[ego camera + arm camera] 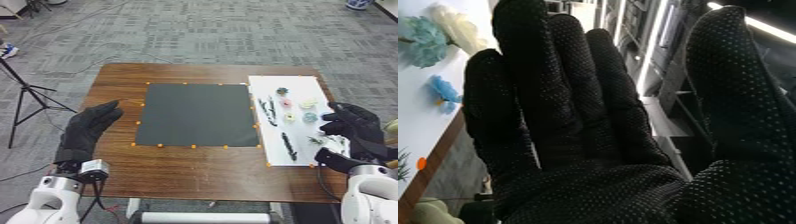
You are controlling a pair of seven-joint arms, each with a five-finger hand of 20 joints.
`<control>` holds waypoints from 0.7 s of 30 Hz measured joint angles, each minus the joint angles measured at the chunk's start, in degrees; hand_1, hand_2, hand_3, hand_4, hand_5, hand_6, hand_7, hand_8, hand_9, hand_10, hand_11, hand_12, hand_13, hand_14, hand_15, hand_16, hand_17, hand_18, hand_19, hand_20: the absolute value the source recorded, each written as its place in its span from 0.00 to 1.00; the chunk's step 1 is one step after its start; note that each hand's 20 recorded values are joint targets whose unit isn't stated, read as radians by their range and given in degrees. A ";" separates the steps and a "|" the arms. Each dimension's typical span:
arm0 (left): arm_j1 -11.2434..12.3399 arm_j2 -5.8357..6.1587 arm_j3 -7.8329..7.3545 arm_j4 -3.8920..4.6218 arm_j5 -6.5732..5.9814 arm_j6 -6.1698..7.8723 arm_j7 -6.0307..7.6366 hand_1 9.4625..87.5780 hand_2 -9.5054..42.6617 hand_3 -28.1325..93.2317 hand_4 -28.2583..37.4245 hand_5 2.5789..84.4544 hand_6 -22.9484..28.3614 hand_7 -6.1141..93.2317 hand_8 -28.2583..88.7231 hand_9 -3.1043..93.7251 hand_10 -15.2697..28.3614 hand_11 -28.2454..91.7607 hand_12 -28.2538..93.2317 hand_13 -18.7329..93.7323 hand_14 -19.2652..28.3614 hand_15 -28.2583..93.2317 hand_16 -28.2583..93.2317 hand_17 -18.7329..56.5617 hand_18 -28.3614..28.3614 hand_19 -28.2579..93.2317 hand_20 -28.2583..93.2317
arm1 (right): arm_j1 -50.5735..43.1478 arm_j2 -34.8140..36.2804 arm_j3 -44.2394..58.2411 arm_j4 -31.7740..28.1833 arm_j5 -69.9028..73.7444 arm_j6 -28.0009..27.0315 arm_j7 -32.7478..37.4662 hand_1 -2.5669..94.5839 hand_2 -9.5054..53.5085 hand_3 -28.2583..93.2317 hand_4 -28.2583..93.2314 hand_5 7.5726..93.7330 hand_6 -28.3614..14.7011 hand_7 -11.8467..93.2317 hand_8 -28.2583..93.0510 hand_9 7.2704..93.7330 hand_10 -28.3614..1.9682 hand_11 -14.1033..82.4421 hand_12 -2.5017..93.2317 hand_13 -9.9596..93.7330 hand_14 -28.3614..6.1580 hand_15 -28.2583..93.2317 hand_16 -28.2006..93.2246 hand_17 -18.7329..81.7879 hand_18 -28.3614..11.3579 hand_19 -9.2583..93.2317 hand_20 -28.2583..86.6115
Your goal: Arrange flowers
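"Why is the left hand [82,131] kept over the table's [187,175] left edge?"
"Probably so that room is left for work; it is held partly open, with nothing in it."
"And the black mat [197,115]?"
"It is laid left of the white board [302,82], presumably so that an arrangement can be built there."
"How is the board filled?"
"Dark stems [289,146] are set toward its left edge, then a pink flower [286,103], a cream flower [307,104] and a pale blue flower [310,117], perhaps spread for easy picking."
"Is anything grasped by the right hand [354,125]?"
"Nothing; it is half open by the board's right edge, the blooms lying just to its left."
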 measured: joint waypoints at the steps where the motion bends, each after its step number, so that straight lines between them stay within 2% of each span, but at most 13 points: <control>1: -0.20 0.01 -0.04 0.02 0.42 -0.16 -0.13 0.13 0.16 0.79 0.00 0.59 0.52 0.17 0.18 0.54 0.67 0.39 0.33 0.51 0.77 0.34 0.25 0.30 0.72 0.33 0.37 | 0.05 0.18 -0.02 0.00 0.19 0.01 -0.02 0.35 0.00 0.79 0.10 0.52 0.55 0.39 0.17 0.64 0.41 0.45 0.30 0.78 0.47 0.57 0.44 0.59 0.24 0.77 0.62; 4: -0.28 0.01 -0.55 -0.02 1.84 -0.32 -0.50 0.13 0.16 0.79 0.00 0.59 0.52 0.17 0.18 0.54 0.67 0.39 0.33 0.51 0.77 0.34 0.25 0.30 0.72 0.33 0.37 | 0.21 0.69 -0.08 0.00 0.04 -0.36 0.00 0.34 0.00 0.79 0.10 0.52 0.55 0.39 0.17 0.65 0.39 0.44 0.30 0.77 0.46 0.57 0.44 0.58 0.23 0.77 0.62; 8: -0.10 -0.02 -0.53 -0.04 1.46 -0.27 -0.49 0.13 0.16 0.79 0.00 0.59 0.52 0.17 0.18 0.54 0.67 0.39 0.33 0.51 0.77 0.34 0.25 0.30 0.72 0.33 0.37 | 0.20 0.70 0.21 -0.04 -2.33 -1.24 0.70 0.33 0.00 0.78 0.11 0.52 0.54 0.38 0.17 0.65 0.37 0.44 0.31 0.78 0.45 0.59 0.45 0.58 0.21 0.79 0.63; 12: -0.14 -0.02 -0.41 0.03 1.54 -0.54 -0.56 0.13 0.16 0.79 0.00 0.59 0.52 0.17 0.18 0.54 0.68 0.39 0.33 0.51 0.77 0.34 0.25 0.30 0.72 0.32 0.37 | 0.18 0.63 1.66 -0.66 -6.02 -5.85 4.87 0.37 0.00 0.77 0.11 0.52 0.53 0.42 0.18 0.69 0.43 0.54 0.37 0.83 0.54 0.66 0.47 0.63 0.22 0.88 0.65; 15: -0.12 -0.01 -0.50 0.03 1.69 -0.76 -0.63 0.13 0.16 0.79 0.00 0.58 0.52 0.17 0.18 0.54 0.67 0.39 0.33 0.51 0.77 0.34 0.25 0.30 0.72 0.32 0.37 | 0.16 0.78 1.62 -1.10 -14.17 -9.00 9.81 0.40 0.00 0.77 0.11 0.53 0.54 0.47 0.17 0.74 0.47 0.56 0.39 0.88 0.61 0.68 0.48 0.68 0.25 0.93 0.65; 18: 0.36 -0.01 -1.14 -0.18 1.67 -0.71 -0.59 0.13 0.16 0.79 0.00 0.59 0.52 0.17 0.18 0.55 0.68 0.39 0.33 0.51 0.77 0.34 0.25 0.30 0.72 0.32 0.37 | 0.09 1.28 -0.32 -0.99 -25.27 -8.45 12.86 0.40 0.00 0.76 0.10 0.54 0.56 0.51 0.16 0.80 0.50 0.59 0.40 0.93 0.66 0.70 0.49 0.73 0.28 0.98 0.64; 21: 0.85 -0.01 -1.56 -0.35 1.48 -0.58 -0.48 0.13 0.16 0.79 0.00 0.59 0.51 0.17 0.18 0.55 0.67 0.39 0.33 0.51 0.77 0.34 0.25 0.30 0.72 0.32 0.37 | 0.19 2.08 -3.00 -0.47 -33.68 -7.96 13.61 0.41 0.00 0.75 0.10 0.54 0.55 0.52 0.16 0.83 0.50 0.59 0.41 0.94 0.68 0.70 0.50 0.75 0.30 1.00 0.63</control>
